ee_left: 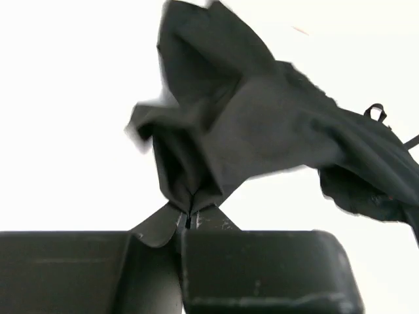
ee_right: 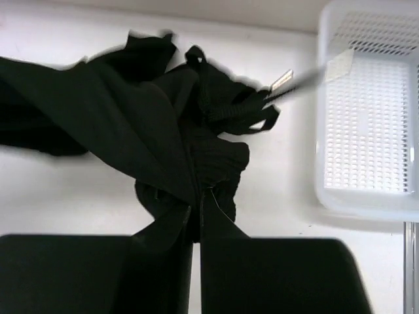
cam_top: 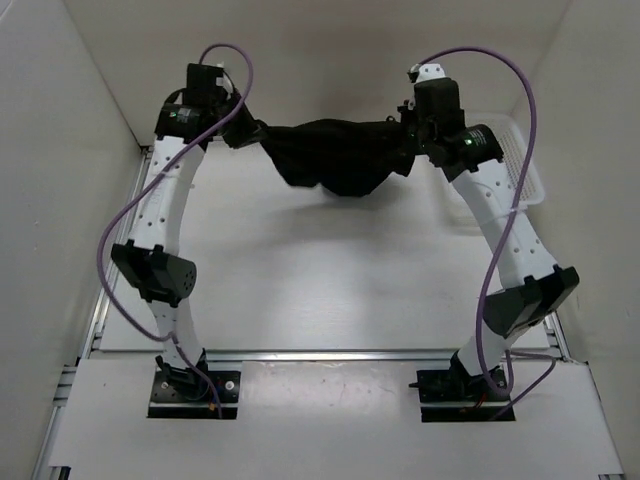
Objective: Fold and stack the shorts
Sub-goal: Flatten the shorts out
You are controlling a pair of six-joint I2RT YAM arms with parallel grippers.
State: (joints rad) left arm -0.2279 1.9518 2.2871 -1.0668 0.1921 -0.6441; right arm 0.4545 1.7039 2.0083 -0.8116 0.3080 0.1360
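The black shorts point(cam_top: 335, 155) hang stretched between my two grippers above the far part of the table, sagging in the middle. My left gripper point(cam_top: 243, 133) is shut on the left end of the fabric; in the left wrist view the gripper point(ee_left: 188, 210) pinches a bunched edge of the shorts point(ee_left: 262, 124). My right gripper point(cam_top: 410, 128) is shut on the right end; in the right wrist view the gripper point(ee_right: 196, 203) pinches the shorts point(ee_right: 131, 124) near the gathered waistband, with a drawstring loop point(ee_right: 252, 114) hanging beside it.
A white plastic mesh basket point(cam_top: 525, 165) stands at the far right of the table, just right of my right arm; it also shows in the right wrist view point(ee_right: 370, 111). White walls close in on the left, right and back.
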